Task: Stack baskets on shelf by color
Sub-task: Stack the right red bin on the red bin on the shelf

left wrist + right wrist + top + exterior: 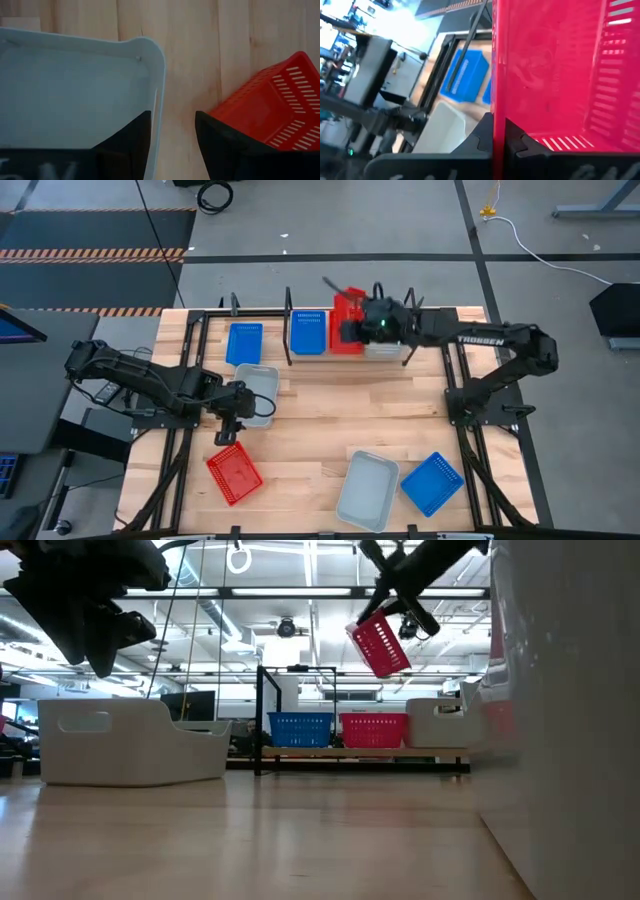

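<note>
My right gripper (360, 328) is over the shelf (290, 315) at the table's far edge, shut on a red basket (347, 308) that hangs tilted in the air (380, 644). Below it on the shelf sit a blue basket (300, 728), a red basket (372, 728) and a white basket (438, 722). Another blue basket (243, 343) lies farther left on the table. My left gripper (232, 428) is open and hovers above the near edge of a white basket (256, 392), one finger over its inside and one beyond its rim (158, 95). A red basket (233, 475) lies just nearer. My right gripper pinches one side wall (498, 85) of the red basket between its two fingers, one finger inside the basket and one outside. The basket is lifted clear above the shelf and tilted, its open side turned partly sideways (380, 644).
On the near part of the table lie a white basket (367, 490) and a blue basket (432, 482). The white one's wall (565, 720) fills the right of the low view. Bare wood (350, 410) stretches across the table's middle. Black frame rails (455, 395) stand on both sides.
</note>
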Available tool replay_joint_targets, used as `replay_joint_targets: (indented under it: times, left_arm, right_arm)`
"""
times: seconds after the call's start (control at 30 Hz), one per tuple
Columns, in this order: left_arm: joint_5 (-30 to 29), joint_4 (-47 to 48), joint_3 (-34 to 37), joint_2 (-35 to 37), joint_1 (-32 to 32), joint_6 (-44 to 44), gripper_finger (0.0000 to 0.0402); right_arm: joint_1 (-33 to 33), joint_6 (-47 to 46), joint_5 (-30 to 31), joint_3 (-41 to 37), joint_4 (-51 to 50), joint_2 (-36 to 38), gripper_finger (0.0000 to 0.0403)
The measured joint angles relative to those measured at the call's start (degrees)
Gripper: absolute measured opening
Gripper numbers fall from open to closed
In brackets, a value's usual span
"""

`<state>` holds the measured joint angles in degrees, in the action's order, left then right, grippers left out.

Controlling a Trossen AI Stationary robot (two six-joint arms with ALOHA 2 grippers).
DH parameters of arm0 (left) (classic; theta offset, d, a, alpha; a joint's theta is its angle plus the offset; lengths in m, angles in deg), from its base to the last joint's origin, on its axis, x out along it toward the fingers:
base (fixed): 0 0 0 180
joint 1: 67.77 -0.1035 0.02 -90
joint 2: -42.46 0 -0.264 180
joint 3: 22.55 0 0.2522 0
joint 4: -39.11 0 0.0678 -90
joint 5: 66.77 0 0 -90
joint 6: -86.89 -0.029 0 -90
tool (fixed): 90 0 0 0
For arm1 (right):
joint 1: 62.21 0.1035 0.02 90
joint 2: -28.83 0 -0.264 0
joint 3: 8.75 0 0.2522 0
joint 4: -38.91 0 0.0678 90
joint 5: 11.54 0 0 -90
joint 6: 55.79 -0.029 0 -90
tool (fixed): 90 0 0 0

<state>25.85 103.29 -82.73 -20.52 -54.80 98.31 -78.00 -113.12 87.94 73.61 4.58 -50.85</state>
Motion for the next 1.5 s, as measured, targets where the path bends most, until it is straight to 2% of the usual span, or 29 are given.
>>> replay_joint_targets:
  times: [0.13,0.33,0.47,0.83,0.93,1.2,1.5]
  left_arm:
    - [-0.19,-0.1,0.0,0.0,0.02,1.0,0.016]
    - [-0.46,-0.18,0.0,0.02,0.02,2.92,0.016]
    - [-0.46,0.63,0.0,0.02,0.08,4.11,0.016]
    - [-0.44,0.58,0.0,0.0,1.73,5.51,0.016]
    - [-0.44,0.49,0.0,0.02,1.73,5.49,0.016]
    - [-0.44,0.47,0.0,0.02,1.73,6.05,0.016]
    - [-0.44,0.47,0.0,0.02,1.73,6.27,0.016]
  right_arm:
    - [-4.23,0.58,-6.07,-0.07,-0.2,-1.97,0.0005]
    - [-5.05,0.93,-12.86,-0.02,2.2,-8.79,0.0005]
    - [-5.08,0.45,-12.89,-0.07,3.04,-11.36,0.0005]
    - [-6.74,0.05,-13.25,-0.04,3.36,-10.71,0.001]
    - [-7.0,-0.01,-14.05,-0.04,3.33,-10.71,0.003]
    - [-8.14,-0.56,-13.71,-0.04,2.35,-10.71,0.0119]
    - [-8.42,2.25,-13.64,0.36,1.89,-10.71,0.0119]
